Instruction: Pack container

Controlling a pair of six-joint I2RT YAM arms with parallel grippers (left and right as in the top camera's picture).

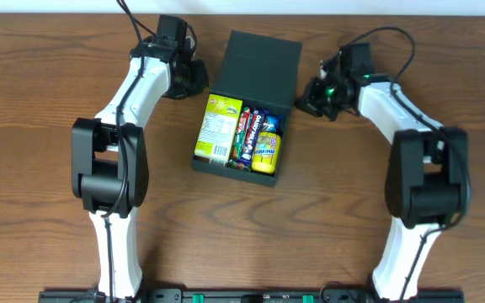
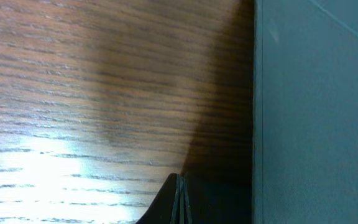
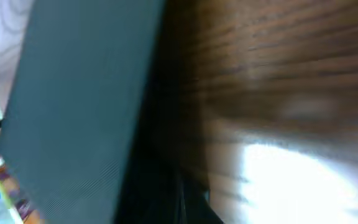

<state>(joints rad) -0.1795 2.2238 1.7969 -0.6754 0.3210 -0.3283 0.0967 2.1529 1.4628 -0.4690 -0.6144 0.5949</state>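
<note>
The container [image 1: 226, 165], a dark teal box, stands open mid-table with its flap lid [image 1: 258, 59] laid back toward the far side. Inside lie a yellow-green packet [image 1: 218, 128], dark blue bars [image 1: 247, 135] and a yellow packet [image 1: 266, 150]. My left gripper [image 1: 199, 82] is shut and empty, just off the lid's left edge. In the left wrist view its closed fingertips [image 2: 180, 186] sit over the wood beside the teal lid [image 2: 316, 112]. On the lid's right side my right gripper [image 1: 304, 99] is shut with nothing in it. The blurred right wrist view shows the lid [image 3: 79, 106] to its left.
The wooden table [image 1: 49, 101] runs wide on both sides of the box. Both arm bases stand at the near edge, with black cables [image 1: 386, 34] trailing at the far side.
</note>
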